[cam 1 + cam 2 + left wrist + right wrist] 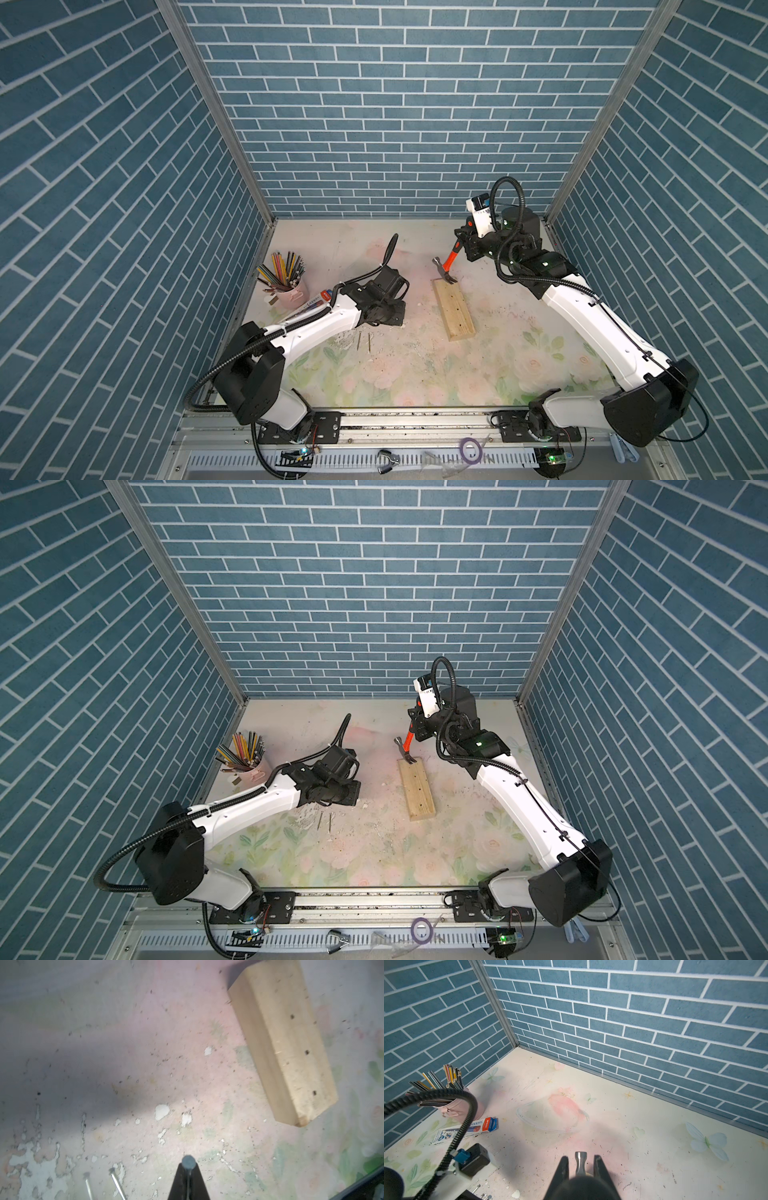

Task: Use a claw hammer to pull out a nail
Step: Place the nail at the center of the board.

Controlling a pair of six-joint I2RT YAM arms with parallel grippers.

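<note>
The claw hammer (448,261) (407,742) has a silver head and an orange-red handle. My right gripper (463,242) (581,1159) is shut on its black handle end. The hammer slants down, with its claw at the far end of the wooden block (454,309) (417,789). The right wrist view shows the steel head (580,1162) between the fingers. My left gripper (188,1164) (386,313) hangs left of the block (284,1043). It is shut on a nail, whose round grey head (188,1161) sticks out at the fingertips. The block's top shows three empty holes.
Two loose nails (364,340) (116,1182) lie on the worn floral mat near the left arm. A pink cup of pencils (291,286) (467,1105) and a small printed box (475,1128) stand at the far left. Blue brick walls close three sides.
</note>
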